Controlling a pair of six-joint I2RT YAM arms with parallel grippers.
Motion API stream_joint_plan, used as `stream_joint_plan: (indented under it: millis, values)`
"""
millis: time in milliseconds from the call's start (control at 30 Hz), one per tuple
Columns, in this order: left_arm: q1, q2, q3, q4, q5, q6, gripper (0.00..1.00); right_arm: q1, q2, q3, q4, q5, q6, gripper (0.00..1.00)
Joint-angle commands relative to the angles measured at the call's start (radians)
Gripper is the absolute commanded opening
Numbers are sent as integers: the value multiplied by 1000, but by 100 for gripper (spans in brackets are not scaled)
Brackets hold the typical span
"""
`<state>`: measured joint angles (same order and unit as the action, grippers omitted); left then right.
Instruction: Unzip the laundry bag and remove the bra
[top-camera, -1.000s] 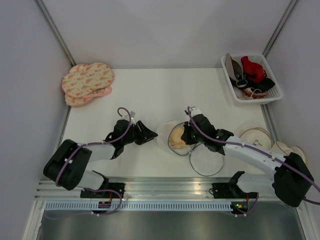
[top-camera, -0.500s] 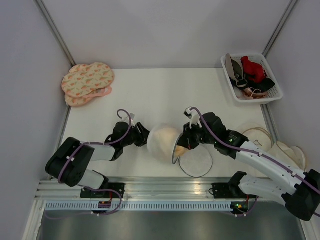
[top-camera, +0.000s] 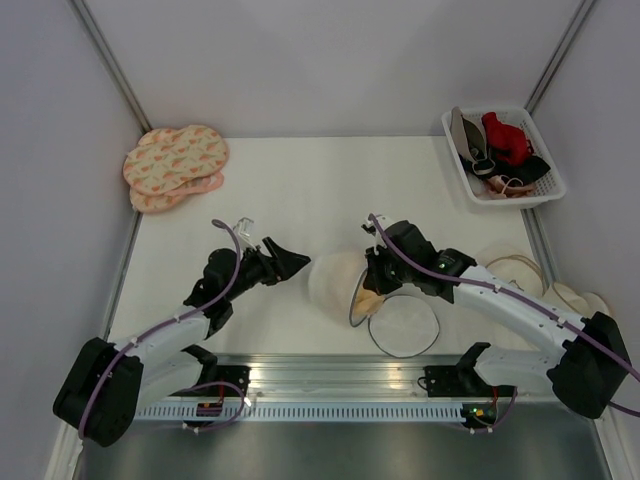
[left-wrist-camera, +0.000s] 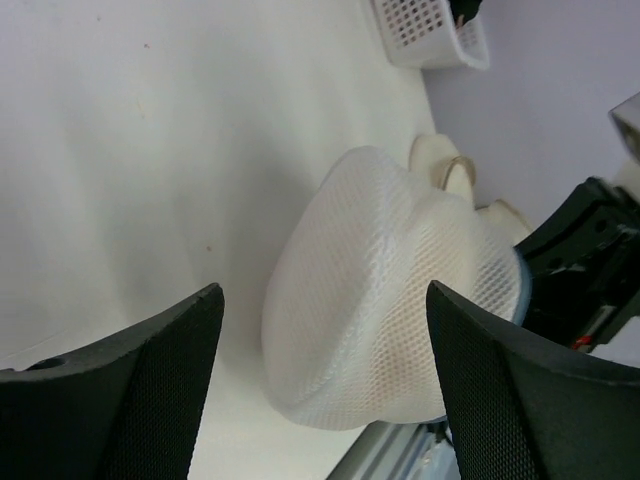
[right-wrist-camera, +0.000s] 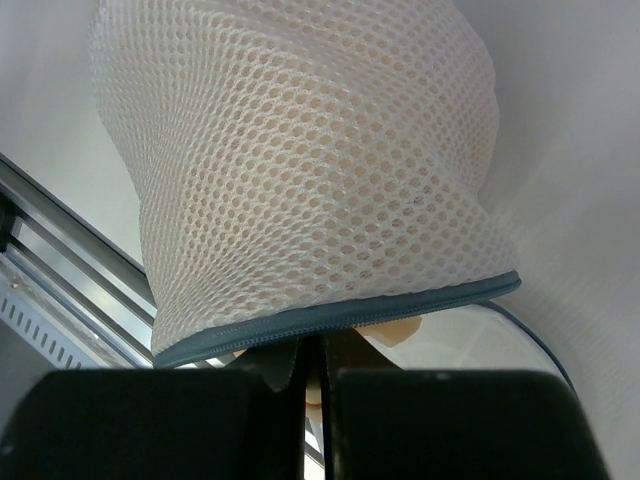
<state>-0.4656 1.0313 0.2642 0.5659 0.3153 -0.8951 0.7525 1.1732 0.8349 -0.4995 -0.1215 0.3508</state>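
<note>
Mesh flap of the laundry bag, round and ringed by its dark zip, lies flat on the white surface closest to the arm bases, opened away from the dome. Just beyond it the dome stands tipped on its side, with its mouth turned toward the right arm. A fold of the peach bra pokes out under the grey rim, and the rest shows faintly through the mesh.

The right fingers are clenched together at that mouth, right under the rim, and appear to pinch the bra's peach edge. On the dome's other side the left fingers are spread wide and grasp nothing. Their tips point at the mesh, near it but apart from it.

Cream round pouches lie at the right edge. Farthest back, pink patterned pouches are stacked in the left corner. A white basket with red and black garments sits in the right corner.
</note>
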Motion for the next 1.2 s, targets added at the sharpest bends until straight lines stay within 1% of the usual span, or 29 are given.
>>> stream_joint_plan:
  millis: [0, 67, 133, 200, 233, 267, 333, 367, 433, 467, 533, 567, 600, 633, 667, 767, 833, 900, 933, 967, 1100, 1167]
  values:
    - [4, 15, 43, -110, -12, 195, 86, -1, 20, 43, 24, 14, -12, 0]
    - [4, 39, 47, -135, -31, 261, 86, -1, 23, 44, 29, 2, -13, 1]
    - [4, 62, 41, -120, -19, 286, 86, -1, 20, 43, 38, -4, -12, 0]
    - [4, 107, 29, -36, 25, 297, 86, -1, 17, 41, 42, -17, -13, 0]
    - [4, 122, 20, 16, 86, 297, 85, -1, 16, 41, 45, -18, -13, 1]
    - [2, 140, 0, 107, 111, 289, 84, -1, 19, 41, 47, -23, -10, 0]
    - [1, 186, -6, 169, 155, 282, 78, -1, 22, 43, 47, -26, -10, 1]
    - [-1, 209, -2, 195, 165, 272, 70, -1, 23, 43, 49, -29, -9, 0]
    - [-4, 233, -2, 239, 212, 259, 62, -1, 23, 41, 55, -32, -7, 1]
    - [-5, 242, -3, 265, 226, 243, 55, -1, 26, 41, 56, -32, -9, 0]
    - [-10, 254, -6, 320, 271, 220, 51, -1, 31, 40, 62, -35, -6, 1]
    - [-11, 250, -14, 342, 280, 210, 53, -1, 39, 40, 64, -36, -6, 0]
    - [-13, 242, -25, 392, 289, 202, 56, -1, 42, 40, 68, -36, -4, 0]
    - [-18, 215, -34, 403, 288, 199, 60, -2, 45, 38, 68, -37, -7, 1]
    - [-21, 198, -43, 405, 285, 208, 66, -2, 51, 36, 72, -38, -4, 0]
    - [-36, 158, -37, 367, 288, 255, 73, -4, 63, 36, 84, -46, -7, 0]
    - [-42, 154, -34, 335, 286, 275, 73, -7, 66, 38, 88, -52, -7, 0]
    - [-53, 174, -20, 296, 259, 308, 71, -7, 66, 38, 95, -56, -7, 0]
    - [-59, 187, -5, 243, 239, 335, 69, -8, 66, 39, 95, -61, -7, 0]
    - [-67, 208, 4, 218, 184, 347, 66, -8, 65, 41, 92, -63, -7, 0]
    - [-105, 225, 13, 166, 47, 386, 63, -8, 52, 46, 79, -63, -9, 0]
    - [-110, 228, 18, 158, 21, 397, 62, -8, 45, 46, 75, -64, -12, 1]
